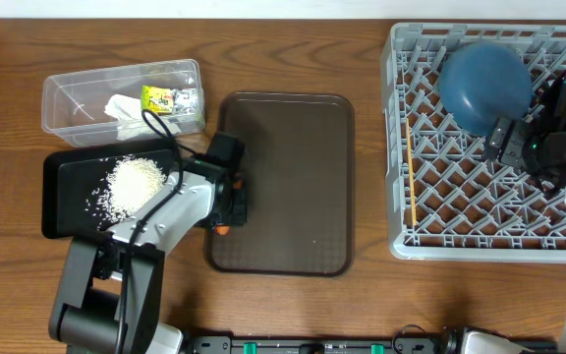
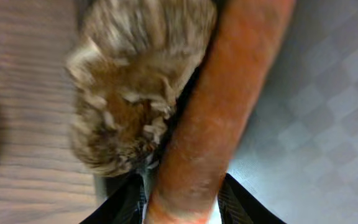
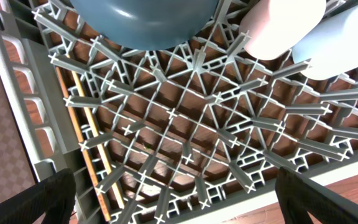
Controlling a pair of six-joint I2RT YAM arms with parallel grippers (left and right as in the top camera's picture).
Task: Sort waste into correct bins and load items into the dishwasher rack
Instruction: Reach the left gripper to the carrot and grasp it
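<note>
My left gripper [image 1: 227, 214] is at the left edge of the brown tray, part open around the orange carrot-like stick [image 2: 219, 106]. A small brown food bit [image 2: 132, 81] lies against the stick. The clear tub [image 1: 67, 98] holds the white tissue [image 1: 124, 108] and the foil wrapper [image 1: 170, 97]. The black tray [image 1: 62, 182] holds rice grains [image 1: 131, 184]. My right gripper [image 3: 179, 208] is open over the grey rack [image 1: 401, 118]. The rack holds the upturned dark blue bowl [image 1: 484, 84], a pink cup [image 3: 278, 28], a light blue cup [image 3: 347, 46] and chopsticks [image 1: 413, 187]. The white bowl is out of view.
The brown serving tray [image 1: 293, 177] lies in the middle of the wooden table, between the bins and the rack. The left arm's body reaches over the black tray's near right corner. The right arm covers the rack's right side.
</note>
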